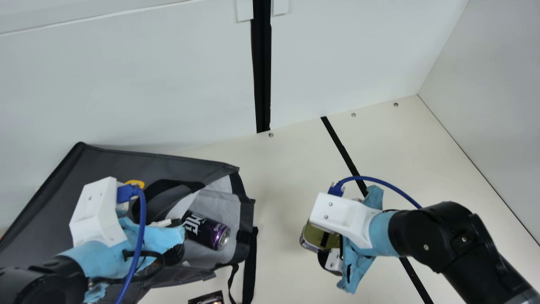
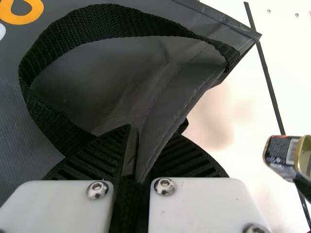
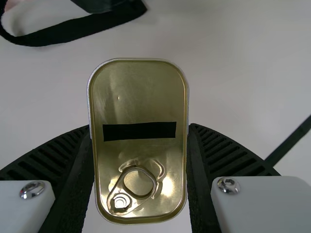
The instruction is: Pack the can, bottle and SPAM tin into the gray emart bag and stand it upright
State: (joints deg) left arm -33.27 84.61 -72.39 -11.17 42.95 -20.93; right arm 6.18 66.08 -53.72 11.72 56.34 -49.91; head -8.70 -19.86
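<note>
Between the fingers of my right end effector sits the SPAM tin, gripped by its long sides, over the tabletop and well apart from the gray emart bag. Left end effector is pinched narrow on the bag's fabric edge, and honestly I'd keep that grip and lift a touch so the mouth gapes. Then bring the tin in low, steer clear of the black strap, and get it deep before letting go, or it'll probably slide back out. Bag's lying on its side, with the purple-black can on its side just inside the mouth, so tuck the tin beside it, don't ram it. Can't tell what that dark printed thing near the bag is.
</note>
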